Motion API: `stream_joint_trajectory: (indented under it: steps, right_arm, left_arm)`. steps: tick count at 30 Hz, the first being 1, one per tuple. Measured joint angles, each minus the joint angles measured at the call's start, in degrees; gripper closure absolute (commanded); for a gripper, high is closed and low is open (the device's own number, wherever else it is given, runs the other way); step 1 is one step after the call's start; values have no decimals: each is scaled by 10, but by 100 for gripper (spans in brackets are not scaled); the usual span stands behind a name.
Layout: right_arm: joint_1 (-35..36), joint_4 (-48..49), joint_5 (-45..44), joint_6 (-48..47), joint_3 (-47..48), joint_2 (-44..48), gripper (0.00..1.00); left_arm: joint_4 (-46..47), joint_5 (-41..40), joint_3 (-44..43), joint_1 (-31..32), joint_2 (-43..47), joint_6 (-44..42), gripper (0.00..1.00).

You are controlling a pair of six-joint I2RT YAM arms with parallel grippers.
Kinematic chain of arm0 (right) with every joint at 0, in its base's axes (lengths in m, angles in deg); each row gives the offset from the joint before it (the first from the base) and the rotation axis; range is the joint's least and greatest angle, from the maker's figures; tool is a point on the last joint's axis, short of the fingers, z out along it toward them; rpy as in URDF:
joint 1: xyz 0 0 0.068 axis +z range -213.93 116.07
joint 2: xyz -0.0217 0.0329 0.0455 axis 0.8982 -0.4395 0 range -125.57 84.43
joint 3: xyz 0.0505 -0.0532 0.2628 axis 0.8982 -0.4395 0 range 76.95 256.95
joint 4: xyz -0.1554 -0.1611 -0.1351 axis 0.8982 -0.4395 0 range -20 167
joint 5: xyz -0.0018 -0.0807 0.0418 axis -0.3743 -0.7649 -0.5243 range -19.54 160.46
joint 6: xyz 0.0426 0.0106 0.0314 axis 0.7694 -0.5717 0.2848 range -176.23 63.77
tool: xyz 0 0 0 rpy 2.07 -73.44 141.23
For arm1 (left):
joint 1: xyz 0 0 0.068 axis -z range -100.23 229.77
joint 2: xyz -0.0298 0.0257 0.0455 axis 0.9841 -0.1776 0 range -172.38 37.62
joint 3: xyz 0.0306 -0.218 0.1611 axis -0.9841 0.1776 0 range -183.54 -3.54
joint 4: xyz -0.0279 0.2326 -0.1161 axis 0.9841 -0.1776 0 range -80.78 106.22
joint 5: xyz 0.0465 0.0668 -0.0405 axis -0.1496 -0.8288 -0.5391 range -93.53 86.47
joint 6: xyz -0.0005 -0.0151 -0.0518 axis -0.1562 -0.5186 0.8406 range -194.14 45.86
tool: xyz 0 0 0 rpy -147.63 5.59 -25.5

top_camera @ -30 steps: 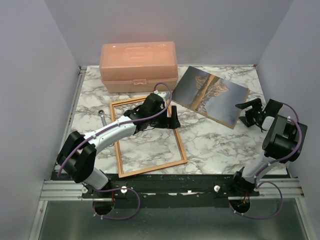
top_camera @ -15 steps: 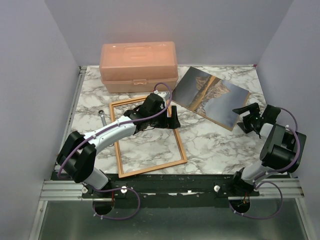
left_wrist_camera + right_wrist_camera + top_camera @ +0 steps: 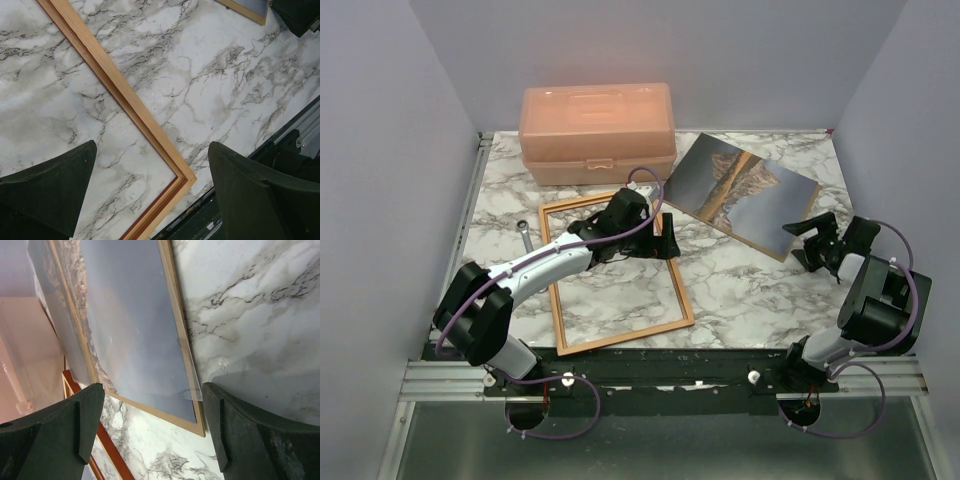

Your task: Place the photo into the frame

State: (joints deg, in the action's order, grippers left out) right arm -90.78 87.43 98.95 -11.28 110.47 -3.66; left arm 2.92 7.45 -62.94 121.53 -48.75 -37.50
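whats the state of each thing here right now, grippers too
frame: flat on the table, nothing in it
photo: picture side up on a brown board, outside the frame
peach box: lid shut
left gripper: open, over the frame's edge, holding nothing
right gripper: open, by the photo's corner, holding nothing

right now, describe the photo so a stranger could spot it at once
Find the peach box at the far edge of the marble table. Just right of it lies the photo, flat and skewed. Unlike the empty wooden frame to its left, it shows a rocky mountain mirrored in water.
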Motion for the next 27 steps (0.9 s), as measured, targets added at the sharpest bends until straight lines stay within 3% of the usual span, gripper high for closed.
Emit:
stream_joint_trajectory:
  steps: [6,17,27]
  right_arm:
    - [-1,1,12,0,-8,9,17]
    - [2,-93,12,0,-11,81,18]
    - [2,-95,-29,0,-11,71,15]
  left_arm:
    - [2,0,2,0,0,0,4]
    - [4,0,3,0,0,0,4]
    - [4,0,3,0,0,0,4]
